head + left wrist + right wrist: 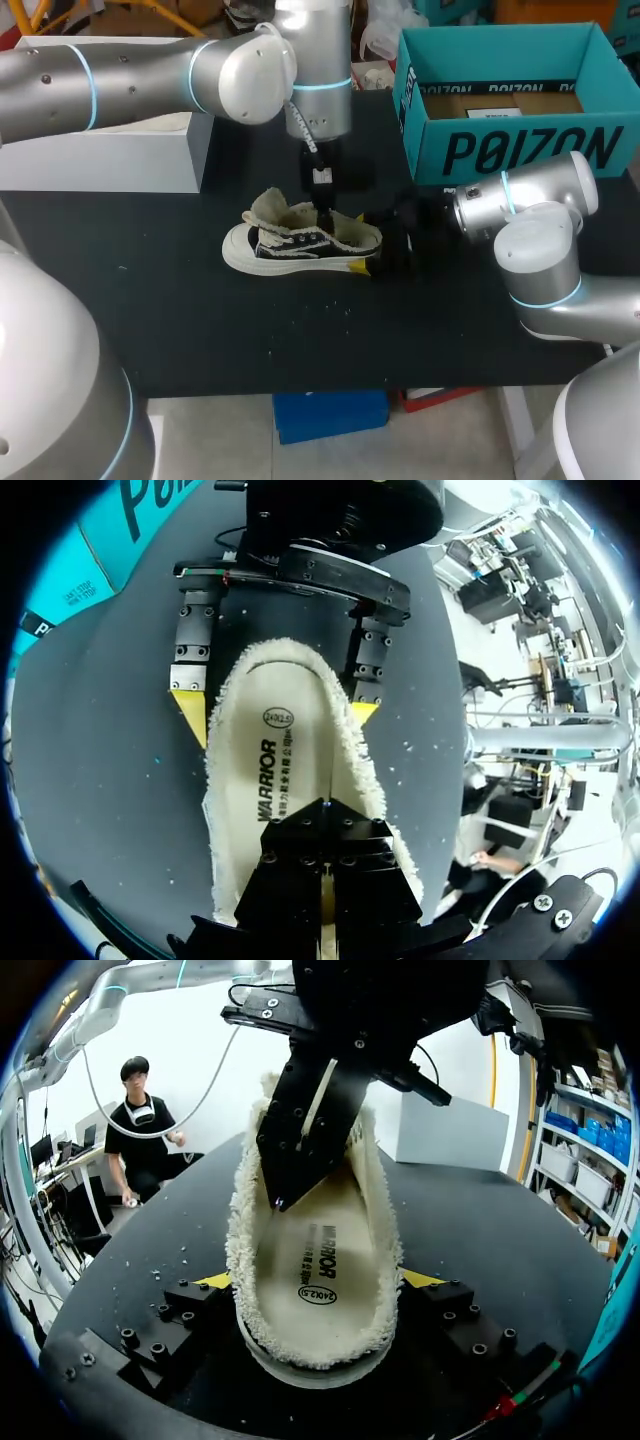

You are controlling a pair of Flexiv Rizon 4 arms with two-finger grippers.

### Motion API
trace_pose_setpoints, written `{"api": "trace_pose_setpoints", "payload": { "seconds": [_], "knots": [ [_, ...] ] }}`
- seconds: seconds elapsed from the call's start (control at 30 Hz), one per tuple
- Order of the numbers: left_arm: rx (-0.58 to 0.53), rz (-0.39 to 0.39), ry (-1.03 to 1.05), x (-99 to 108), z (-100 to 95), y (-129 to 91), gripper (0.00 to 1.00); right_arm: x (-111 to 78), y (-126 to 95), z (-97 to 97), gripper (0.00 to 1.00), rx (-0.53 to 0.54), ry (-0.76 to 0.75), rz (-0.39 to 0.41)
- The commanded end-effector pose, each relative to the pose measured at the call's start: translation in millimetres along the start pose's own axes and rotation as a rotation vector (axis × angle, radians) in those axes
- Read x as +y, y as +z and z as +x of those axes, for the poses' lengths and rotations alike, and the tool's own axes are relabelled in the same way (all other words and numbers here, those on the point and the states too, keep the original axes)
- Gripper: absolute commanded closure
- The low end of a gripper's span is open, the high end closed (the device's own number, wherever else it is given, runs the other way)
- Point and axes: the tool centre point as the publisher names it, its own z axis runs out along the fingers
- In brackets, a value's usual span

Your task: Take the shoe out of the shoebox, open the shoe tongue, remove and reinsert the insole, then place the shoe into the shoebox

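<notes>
Showed left gripper point(325, 815) pressed together, tip inside the fleecy shoe point(300, 245), heel pinched between right gripper point(276, 708) fingers.

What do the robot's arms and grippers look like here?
The left arm and right arm are silver-grey tubes with white rounded joints and light-blue rings. The right gripper is black, bolted, with yellow wedge tips; the left gripper is black too, a thin cable at its wrist.
</notes>
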Motion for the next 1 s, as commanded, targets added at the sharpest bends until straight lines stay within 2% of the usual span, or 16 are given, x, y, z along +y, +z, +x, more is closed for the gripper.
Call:
{"api": "trace_pose_setpoints", "payload": {
  "seconds": [0.03, 0.53, 0.97, 1.0],
  "knots": [
    [0.001, -0.001, -0.002, -2.3, -2.1, 7.3, 1.00, -3.5, 1.4, -0.7, 1.00, 0.000, 0.002, 0.002],
    [-0.003, -0.037, -0.044, -0.5, -3.7, 26.3, 1.00, -3.5, 1.4, -0.7, 1.00, 0.000, 0.002, 0.002],
    [-0.012, -0.011, -0.065, 1.5, -6.0, 33.9, 1.00, -3.5, 1.4, -0.7, 1.00, 0.000, 0.002, 0.002],
    [-0.013, -0.005, -0.066, 2.1, -5.7, 33.8, 0.88, -3.5, 1.4, -0.7, 1.00, 0.000, 0.002, 0.002]
  ]
}}
